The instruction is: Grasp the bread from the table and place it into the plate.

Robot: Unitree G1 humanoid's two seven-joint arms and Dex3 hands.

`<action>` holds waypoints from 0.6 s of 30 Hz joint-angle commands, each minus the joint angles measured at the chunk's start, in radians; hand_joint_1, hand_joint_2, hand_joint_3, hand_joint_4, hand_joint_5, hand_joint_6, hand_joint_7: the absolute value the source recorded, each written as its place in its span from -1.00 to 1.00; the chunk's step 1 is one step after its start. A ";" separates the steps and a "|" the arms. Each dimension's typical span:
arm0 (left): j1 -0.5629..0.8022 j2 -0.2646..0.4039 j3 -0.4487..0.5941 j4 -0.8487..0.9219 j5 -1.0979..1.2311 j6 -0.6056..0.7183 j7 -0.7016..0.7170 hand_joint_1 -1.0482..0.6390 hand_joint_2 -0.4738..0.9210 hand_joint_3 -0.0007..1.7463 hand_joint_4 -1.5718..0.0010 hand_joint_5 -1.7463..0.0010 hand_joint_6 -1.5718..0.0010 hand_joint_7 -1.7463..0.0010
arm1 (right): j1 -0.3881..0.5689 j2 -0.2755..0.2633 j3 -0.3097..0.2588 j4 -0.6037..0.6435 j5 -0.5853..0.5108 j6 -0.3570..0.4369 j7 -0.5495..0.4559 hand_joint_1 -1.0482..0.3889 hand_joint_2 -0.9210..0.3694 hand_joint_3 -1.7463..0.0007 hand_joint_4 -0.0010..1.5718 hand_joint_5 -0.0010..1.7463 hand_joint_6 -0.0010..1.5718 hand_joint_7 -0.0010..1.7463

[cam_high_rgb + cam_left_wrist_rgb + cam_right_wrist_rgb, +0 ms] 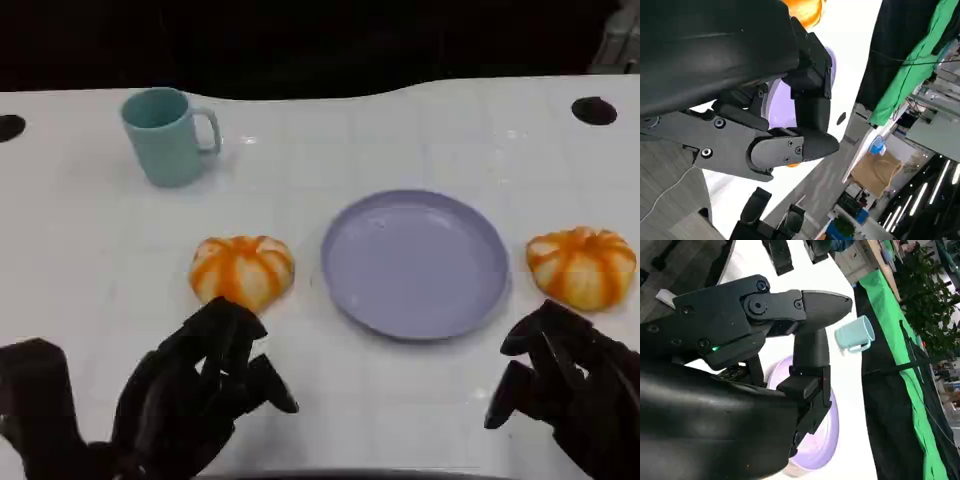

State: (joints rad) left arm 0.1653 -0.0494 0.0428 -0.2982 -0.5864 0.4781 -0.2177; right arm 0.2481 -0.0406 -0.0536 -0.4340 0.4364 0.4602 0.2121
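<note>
White counter (pixel 300 160) across most of the head view, faintly gridded with pale seams and glossy spots; wavy far edge against a black backdrop along the top of the frame. Two dark round holes in the surface: one at the upper right (pixel 594 110), one cut by the left edge (pixel 9 127).

Lilac plate (pixel 417 263) right of centre, bare inside. Orange-and-white striped bread (pixel 242 271) just left of the plate, apart from its rim, resting on the counter. Second such bread (pixel 582 265) at the right edge, near the plate's other side, also on the counter. Teal mug (pixel 166 135) at the upper left, upright, handle toward the right.

Left hand (pixel 205 385) at the lower left, just below the nearer bread, fingers (pixel 240 335) loosely curved and apart, nothing between them, tips short of the bread. Right hand (pixel 570 385) at the lower right, below the second bread, fingers (pixel 525 335) likewise apart and curved, holding nothing.

Left wrist view: black shell and fingers large in the frame, a sliver of plate (pixel 777 102) behind them, a bit of orange bread (pixel 807 10) at the top; beyond the counter, grey floor, a green cloth (pixel 920 55) over black drapery, a cardboard box (pixel 875 172), ceiling strip lights at the lower right.

Right wrist view: plate (pixel 830 430) behind the fingers, mug (pixel 854 334) on the white counter, black drape edged with green cloth (pixel 910 355), leafy plants (pixel 930 300) at the upper right.
</note>
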 commanded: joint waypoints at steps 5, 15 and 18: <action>-0.003 0.012 0.006 -0.001 -0.002 0.001 -0.003 -0.42 1.00 -0.42 0.06 -1.00 0.38 -0.96 | -0.001 -0.011 -0.006 -0.007 0.009 0.003 0.001 -0.20 -1.00 0.59 -0.19 1.00 -0.36 0.83; -0.004 0.009 0.010 0.000 -0.006 0.004 -0.006 -0.42 1.00 -0.44 0.05 -1.00 0.38 -0.95 | -0.003 -0.009 -0.006 -0.020 0.010 0.028 -0.018 -0.20 -1.00 0.59 -0.19 1.00 -0.37 0.84; -0.004 0.013 0.006 0.000 0.004 -0.004 -0.009 -0.42 1.00 -0.42 0.05 -1.00 0.38 -0.95 | -0.003 -0.010 -0.006 -0.023 0.011 0.031 -0.018 -0.20 -1.00 0.58 -0.20 1.00 -0.38 0.84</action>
State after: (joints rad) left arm 0.1652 -0.0489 0.0466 -0.2982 -0.5888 0.4882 -0.2179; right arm 0.2480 -0.0407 -0.0535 -0.4439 0.4371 0.4864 0.1982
